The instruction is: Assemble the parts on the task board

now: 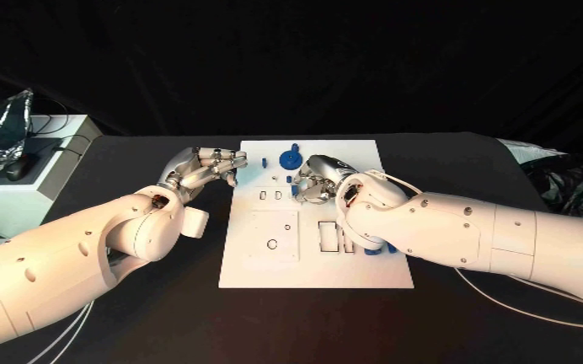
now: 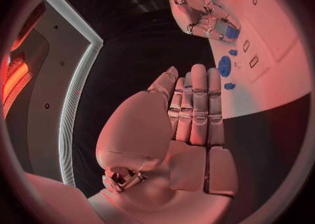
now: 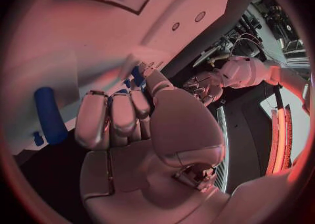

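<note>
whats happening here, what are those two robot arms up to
A two-armed robot is assembling small blue parts on a white task board on a black table. Its right hand is over the middle of the board, fingers curled around a small blue piece. Its left hand rests at the board's left edge, fingers together, holding nothing. A round blue part sits near the board's far edge, and a blue cylinder lies by the right arm.

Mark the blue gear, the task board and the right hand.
blue gear (image 1: 291, 160), head view, its round face.
task board (image 1: 316, 267), head view, bare near part of the plate.
right hand (image 1: 321, 180), head view, middle of the hand, over the board.
</note>
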Controlling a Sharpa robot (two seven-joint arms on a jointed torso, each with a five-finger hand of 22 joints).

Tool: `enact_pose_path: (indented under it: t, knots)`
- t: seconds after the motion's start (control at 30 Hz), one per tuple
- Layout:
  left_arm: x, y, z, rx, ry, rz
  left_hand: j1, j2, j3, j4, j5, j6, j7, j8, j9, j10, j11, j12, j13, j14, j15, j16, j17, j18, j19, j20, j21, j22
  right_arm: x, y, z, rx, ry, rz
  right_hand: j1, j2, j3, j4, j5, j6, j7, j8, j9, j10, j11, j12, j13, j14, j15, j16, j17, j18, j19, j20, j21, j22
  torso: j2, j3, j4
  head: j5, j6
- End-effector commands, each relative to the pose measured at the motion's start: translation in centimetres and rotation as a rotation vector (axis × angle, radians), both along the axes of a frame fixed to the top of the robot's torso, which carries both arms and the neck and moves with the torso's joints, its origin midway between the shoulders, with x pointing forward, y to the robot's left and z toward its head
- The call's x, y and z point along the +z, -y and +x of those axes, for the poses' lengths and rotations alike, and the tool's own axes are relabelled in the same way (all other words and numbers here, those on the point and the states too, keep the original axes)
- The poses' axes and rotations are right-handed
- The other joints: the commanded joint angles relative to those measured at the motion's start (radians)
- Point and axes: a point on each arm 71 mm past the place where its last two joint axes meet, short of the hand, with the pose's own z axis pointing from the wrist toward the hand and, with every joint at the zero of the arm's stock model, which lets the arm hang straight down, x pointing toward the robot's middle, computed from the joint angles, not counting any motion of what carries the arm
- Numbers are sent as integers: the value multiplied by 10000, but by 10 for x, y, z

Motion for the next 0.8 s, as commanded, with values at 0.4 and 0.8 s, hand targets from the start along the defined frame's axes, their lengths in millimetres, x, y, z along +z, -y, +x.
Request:
enact_pose_path:
  t: [0.4,0.8]
  knots:
    - [-1,2,-1,-185,4,-57,-25,-48,72,5,8,-65,-26,22,15,-50,-9,37,16,-59,14,31,-16,185,-91,10,47,-15,-2,1,1,92,210,-422,-103,-342,-157,204,23,-242,185,6,6,-190,47,-132,-79,2,60,-13,-24,-9,439,32,-85,1634,5,8,-6,-18,-33]
    - [-1,1,-1,-180,-16,-47,-25,-48,72,5,8,-65,-26,22,15,-50,-9,37,16,-59,14,31,-16,185,-91,10,47,-15,-1,-1,0,190,253,-302,19,-664,-570,625,-85,-536,285,4,6,-300,127,-166,-219,-12,129,23,-35,23,440,106,-103,1633,2,4,-8,-64,-43]
